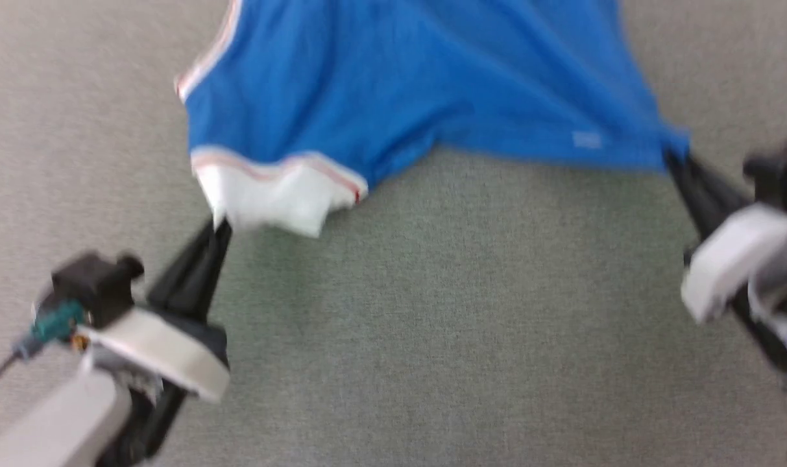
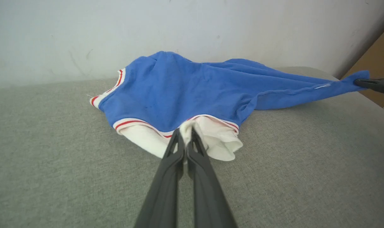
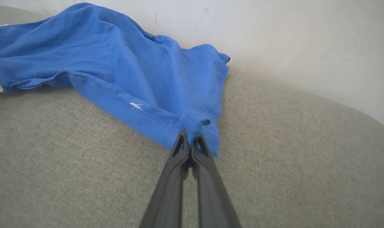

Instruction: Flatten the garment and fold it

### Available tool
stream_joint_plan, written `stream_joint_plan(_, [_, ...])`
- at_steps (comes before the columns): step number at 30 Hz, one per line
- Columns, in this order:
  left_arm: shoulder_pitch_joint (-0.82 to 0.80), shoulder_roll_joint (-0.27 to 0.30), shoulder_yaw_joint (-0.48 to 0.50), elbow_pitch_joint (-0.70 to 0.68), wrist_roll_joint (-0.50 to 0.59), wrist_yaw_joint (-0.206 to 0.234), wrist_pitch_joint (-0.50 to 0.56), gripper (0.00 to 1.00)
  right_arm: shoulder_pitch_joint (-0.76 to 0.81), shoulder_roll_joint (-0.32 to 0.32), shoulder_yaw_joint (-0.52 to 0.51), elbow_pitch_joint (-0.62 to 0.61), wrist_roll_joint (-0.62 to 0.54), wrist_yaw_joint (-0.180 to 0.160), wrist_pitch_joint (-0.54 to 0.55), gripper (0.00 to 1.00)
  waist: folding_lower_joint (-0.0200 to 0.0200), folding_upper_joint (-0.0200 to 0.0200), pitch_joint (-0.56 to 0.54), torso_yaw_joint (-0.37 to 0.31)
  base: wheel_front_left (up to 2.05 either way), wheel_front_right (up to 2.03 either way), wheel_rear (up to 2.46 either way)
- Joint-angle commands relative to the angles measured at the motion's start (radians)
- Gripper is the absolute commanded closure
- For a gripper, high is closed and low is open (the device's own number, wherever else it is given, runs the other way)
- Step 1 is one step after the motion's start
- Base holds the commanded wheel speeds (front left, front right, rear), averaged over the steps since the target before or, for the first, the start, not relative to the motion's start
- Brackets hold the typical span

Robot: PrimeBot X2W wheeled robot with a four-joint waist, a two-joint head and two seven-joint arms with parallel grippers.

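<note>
The garment (image 1: 419,84) is a bright blue T-shirt with white, red-striped sleeves, lying rumpled on a grey fabric surface (image 1: 432,311). My left gripper (image 1: 219,227) is shut on the white sleeve at the shirt's near left; in the left wrist view the gripper (image 2: 185,131) pinches the sleeve (image 2: 217,139). My right gripper (image 1: 675,157) is shut on a blue corner at the far right, and the right wrist view shows that gripper (image 3: 190,134) pinching the blue hem (image 3: 196,123). The cloth stretches between the two grips. A small white logo (image 3: 135,105) shows near the hem.
A pale wall (image 2: 192,28) rises right behind the garment. The grey surface curves off at its far right edge (image 3: 353,110). A tan panel (image 2: 377,63) stands past the surface's corner. Open grey fabric lies between the two arms.
</note>
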Motion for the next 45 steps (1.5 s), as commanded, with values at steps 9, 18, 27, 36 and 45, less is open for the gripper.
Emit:
stream_joint_plan(9, [0.297, 0.016, -0.059, -0.023, -0.233, 0.037, 0.113, 1.00, 0.351, 0.035, -0.094, -0.028, 0.027, -0.002, 0.073, 1.00, 0.0004, 0.0000, -0.201, 0.013, 0.00, 0.00, 0.00])
stream_joint_plan(18, [0.490, 0.065, -0.118, -0.072, -0.474, 0.035, 0.299, 1.00, 0.603, -0.040, -0.070, -0.021, 0.140, -0.002, 0.249, 1.00, 0.0004, 0.0000, -0.278, 0.028, 0.00, 0.00, 0.00])
stream_joint_plan(27, [0.595, 0.108, -0.152, -0.109, -0.578, 0.040, 0.377, 1.00, 0.786, -0.074, -0.093, -0.032, 0.223, -0.002, 0.463, 1.00, 0.0004, 0.0000, -0.325, 0.040, 0.00, 0.00, 0.00])
stream_joint_plan(36, [0.534, 0.140, -0.069, -0.133, -0.460, 0.039, 0.227, 1.00, 0.767, -0.057, -0.151, -0.127, 0.179, -0.002, 0.399, 1.00, 0.0004, 0.0000, -0.325, 0.041, 0.00, 0.00, 0.00])
stream_joint_plan(45, [0.284, 0.148, -0.003, -0.135, -0.257, 0.021, 0.181, 1.00, 0.588, -0.078, -0.164, -0.168, 0.118, -0.002, 0.285, 1.00, 0.0004, 0.0000, -0.247, 0.028, 0.00, 0.00, 0.00])
